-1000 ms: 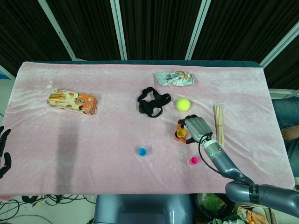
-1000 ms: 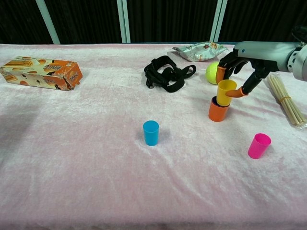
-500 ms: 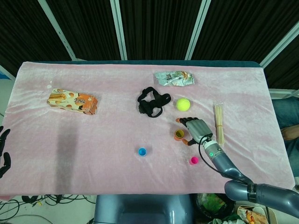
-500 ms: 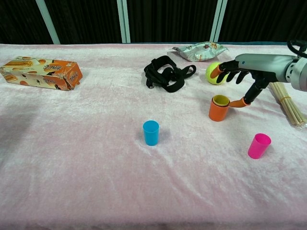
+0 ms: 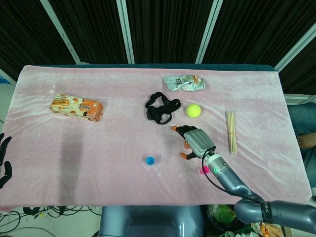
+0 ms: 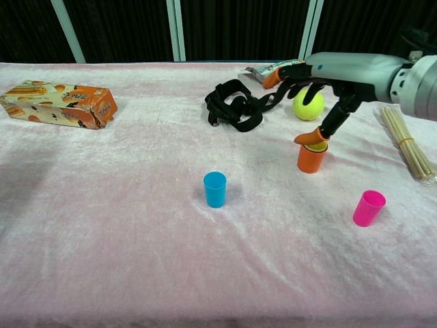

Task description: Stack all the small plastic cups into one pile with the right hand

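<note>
At the lower right of the chest view stands a small pink plastic cup, upright and alone on the pink velvet tablecloth. Left of it, near the middle of the frame, is a small blue plastic cup, also upright and well apart from the others.

Further back, right of the middle, stands a small orange plastic cup with a small yellow plastic cup nested inside it; only the yellow rim shows above the orange one. The right hand hangs over this pair with its fingers spread wide and holding nothing. Its thumb points down, and the orange thumb tip is at the rim of the yellow cup; whether it touches I cannot tell.

At the far left edge of the head view, low in the frame, the black fingers of the left hand are seen beside the table, apart and holding nothing.

At the right edge of the chest view lies a bundle of thin wooden sticks. Behind the stacked cups are a yellow-green tennis ball and a tangled black strap. At the upper left lies an orange snack box, and at the far side, behind the hand, a silver foil snack bag.
</note>
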Tool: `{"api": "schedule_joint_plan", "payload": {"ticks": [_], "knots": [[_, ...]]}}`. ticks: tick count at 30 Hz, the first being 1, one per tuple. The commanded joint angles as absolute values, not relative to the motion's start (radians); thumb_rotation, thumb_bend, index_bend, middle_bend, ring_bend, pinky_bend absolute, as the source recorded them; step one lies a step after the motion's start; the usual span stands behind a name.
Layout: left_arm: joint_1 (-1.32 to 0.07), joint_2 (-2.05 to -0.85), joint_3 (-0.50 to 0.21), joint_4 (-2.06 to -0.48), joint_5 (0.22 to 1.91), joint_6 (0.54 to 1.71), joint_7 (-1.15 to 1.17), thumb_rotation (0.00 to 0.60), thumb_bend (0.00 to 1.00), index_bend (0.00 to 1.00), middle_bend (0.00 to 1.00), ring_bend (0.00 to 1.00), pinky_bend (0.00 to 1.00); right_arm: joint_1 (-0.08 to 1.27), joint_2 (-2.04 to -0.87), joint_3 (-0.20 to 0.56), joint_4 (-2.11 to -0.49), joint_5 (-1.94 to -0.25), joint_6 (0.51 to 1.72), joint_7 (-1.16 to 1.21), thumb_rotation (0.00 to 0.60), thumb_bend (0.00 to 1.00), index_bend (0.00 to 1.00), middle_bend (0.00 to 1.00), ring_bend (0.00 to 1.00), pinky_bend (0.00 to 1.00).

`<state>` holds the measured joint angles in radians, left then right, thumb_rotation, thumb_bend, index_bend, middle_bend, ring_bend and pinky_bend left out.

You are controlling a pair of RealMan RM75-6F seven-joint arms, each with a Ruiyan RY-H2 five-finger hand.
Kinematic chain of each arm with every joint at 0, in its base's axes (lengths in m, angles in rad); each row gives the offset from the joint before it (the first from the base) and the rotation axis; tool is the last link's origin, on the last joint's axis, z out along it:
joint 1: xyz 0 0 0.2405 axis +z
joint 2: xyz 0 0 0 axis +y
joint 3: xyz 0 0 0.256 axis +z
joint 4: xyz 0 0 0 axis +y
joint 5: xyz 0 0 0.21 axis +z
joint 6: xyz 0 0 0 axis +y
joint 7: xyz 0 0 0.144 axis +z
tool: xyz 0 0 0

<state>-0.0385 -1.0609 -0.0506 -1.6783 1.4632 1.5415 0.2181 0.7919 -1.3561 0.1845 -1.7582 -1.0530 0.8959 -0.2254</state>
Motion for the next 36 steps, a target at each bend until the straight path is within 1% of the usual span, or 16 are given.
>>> {"api": "schedule_joint_plan", "payload": {"ticks": [1,8,13,28,30,34,36], "knots": [[-0.038,-1.061,-0.050,-1.678,1.463,1.542,0.217,0.600,0.70,0.06,0.01,0.00,0.03,0.818,-1.389,0.189,-1.772,-1.040,0.876,-0.249,0.600,0.17,0.16,0.20,0.15,0.21],[-0.039,-1.060,-0.051,-1.677,1.462,1.539,0.214,0.600,0.70,0.06,0.01,0.00,0.03,0.864,-1.493,0.190,-1.744,-1.012,0.873,-0.300,0.600,0.17,0.17,0.21,0.15,0.21],[-0.039,-1.059,-0.051,-1.677,1.461,1.537,0.211,0.600,0.70,0.06,0.01,0.00,0.03,0.883,-1.551,0.172,-1.707,-0.998,0.870,-0.332,0.600,0.17,0.20,0.27,0.16,0.21],[-0.039,-1.058,-0.052,-1.677,1.458,1.537,0.210,0.600,0.70,0.06,0.01,0.00,0.03,0.895,-1.656,0.160,-1.585,-0.992,0.860,-0.314,0.600,0.19,0.24,0.30,0.16,0.21],[-0.039,-1.058,-0.052,-1.677,1.458,1.537,0.210,0.600,0.70,0.06,0.01,0.00,0.03,0.897,-1.669,0.161,-1.564,-0.992,0.854,-0.305,0.600,0.20,0.26,0.31,0.16,0.21],[-0.039,-1.057,-0.054,-1.676,1.455,1.538,0.207,0.600,0.70,0.06,0.01,0.00,0.03,0.896,-1.694,0.162,-1.528,-1.000,0.848,-0.286,0.600,0.21,0.33,0.35,0.17,0.21],[-0.039,-1.057,-0.054,-1.676,1.454,1.538,0.206,0.600,0.70,0.06,0.01,0.00,0.03,0.896,-1.704,0.160,-1.516,-1.006,0.846,-0.282,0.600,0.22,0.35,0.36,0.17,0.21]]}}
